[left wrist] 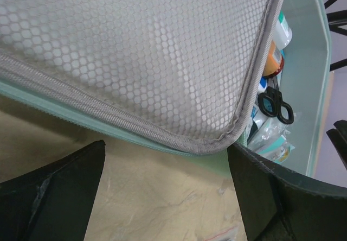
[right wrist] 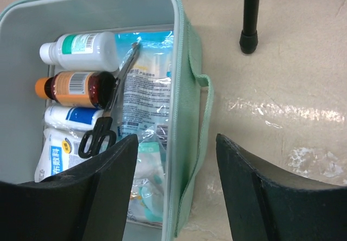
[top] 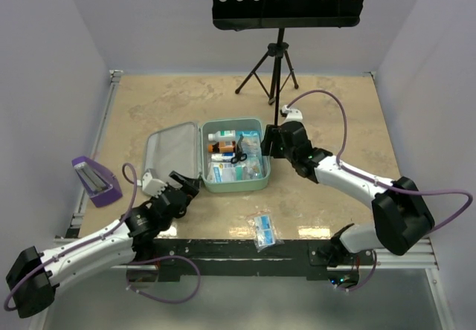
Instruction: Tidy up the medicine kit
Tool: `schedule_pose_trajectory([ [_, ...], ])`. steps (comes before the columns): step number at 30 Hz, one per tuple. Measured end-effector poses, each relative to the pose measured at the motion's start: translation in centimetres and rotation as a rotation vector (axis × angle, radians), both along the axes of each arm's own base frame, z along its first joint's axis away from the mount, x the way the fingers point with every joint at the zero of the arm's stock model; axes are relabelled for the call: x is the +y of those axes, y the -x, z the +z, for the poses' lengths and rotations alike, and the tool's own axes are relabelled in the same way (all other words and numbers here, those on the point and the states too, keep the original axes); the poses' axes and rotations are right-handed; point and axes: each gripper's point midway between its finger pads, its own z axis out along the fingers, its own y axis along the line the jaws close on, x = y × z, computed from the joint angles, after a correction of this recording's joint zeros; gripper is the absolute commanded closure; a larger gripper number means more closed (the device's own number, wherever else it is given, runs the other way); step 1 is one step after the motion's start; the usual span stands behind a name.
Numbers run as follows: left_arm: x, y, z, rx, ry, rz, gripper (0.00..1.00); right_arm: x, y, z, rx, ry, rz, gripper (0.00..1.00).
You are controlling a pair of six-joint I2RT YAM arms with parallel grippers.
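The medicine kit [top: 233, 183], a mint-green case, lies open in the middle of the table. Its mesh-lined lid [top: 172, 150] is folded out to the left. Inside are a white bottle [right wrist: 81, 51], a brown bottle [right wrist: 76, 88], black scissors [right wrist: 97, 135] and clear sachets. My left gripper [top: 184, 183] is open and empty just off the lid's near corner [left wrist: 217, 143], above bare table. My right gripper [right wrist: 176, 143] is open and straddles the kit's right wall [right wrist: 184, 89] and strap handle without touching them. One finger is over the contents, the other over the table.
A clear packet of blue-and-white sachets [top: 262, 230] lies on the table near the front edge, between the arms. A purple holder [top: 95, 180] sits at the left edge. A music stand's tripod [top: 275, 70] stands behind the kit, one foot [right wrist: 249, 41] close to my right gripper.
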Motion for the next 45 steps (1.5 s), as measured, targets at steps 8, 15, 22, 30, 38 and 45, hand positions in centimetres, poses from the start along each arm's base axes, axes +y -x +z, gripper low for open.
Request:
schedule_pose_trajectory([
  [8,-0.4,-2.5,3.1,-0.171,-0.007,0.016,0.0,1.1,0.4,-0.2,0.008,-0.033,0.058,0.38],
  [15,-0.2,-3.8,5.2,-0.323,-0.058,0.003,0.01,1.6,0.7,-1.3,0.034,-0.031,0.087,0.39],
  [22,-0.6,-4.7,7.0,-0.424,-0.194,-0.06,0.0,1.8,0.8,-1.9,0.044,-0.029,0.105,0.4],
  [30,-1.0,-5.6,10.1,-0.543,-0.381,-0.138,0.0,1.8,1.0,-2.8,0.063,-0.019,0.11,0.4],
  [38,-1.0,-6.4,13.7,-0.622,-0.476,-0.138,0.0,1.9,0.9,-2.9,0.064,-0.017,0.11,0.4],
  [45,-0.8,-8.1,17.6,-0.646,-0.485,-0.099,0.0,1.9,0.9,-2.9,0.062,-0.018,0.111,0.4],
])
